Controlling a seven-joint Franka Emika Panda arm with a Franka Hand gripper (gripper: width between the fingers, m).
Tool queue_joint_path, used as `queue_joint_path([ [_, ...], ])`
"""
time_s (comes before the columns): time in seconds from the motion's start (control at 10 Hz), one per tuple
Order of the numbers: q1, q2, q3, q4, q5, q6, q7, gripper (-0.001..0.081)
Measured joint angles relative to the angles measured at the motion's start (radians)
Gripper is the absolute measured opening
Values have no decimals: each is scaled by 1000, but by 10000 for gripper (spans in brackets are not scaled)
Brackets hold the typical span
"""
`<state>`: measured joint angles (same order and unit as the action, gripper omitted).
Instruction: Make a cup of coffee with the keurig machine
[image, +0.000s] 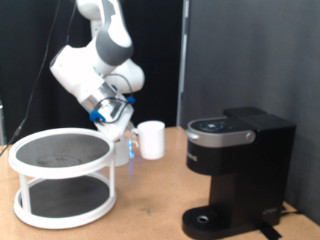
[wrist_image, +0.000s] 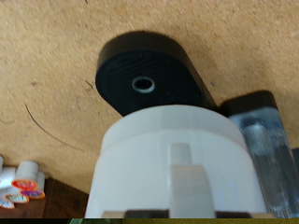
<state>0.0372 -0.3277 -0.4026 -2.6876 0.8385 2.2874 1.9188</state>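
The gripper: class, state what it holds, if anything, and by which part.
The gripper holds the white mug, carried above the table. Its fingers sit on the side toward the exterior view's left; whether on rim, wall or handle cannot be told.

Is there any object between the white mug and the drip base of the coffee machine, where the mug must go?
Nothing visible stands between them. The gripper holds the cup in the air beside the keurig machine. The wrist view shows the black drip base bare beyond the cup, with wooden table around it.
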Motion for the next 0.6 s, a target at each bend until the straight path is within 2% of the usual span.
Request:
queue_joint_path([
  [0.3,21,88,18,6,29,69,-11,3],
  [0.6,41,170,28,22,93,111,-65,3],
])
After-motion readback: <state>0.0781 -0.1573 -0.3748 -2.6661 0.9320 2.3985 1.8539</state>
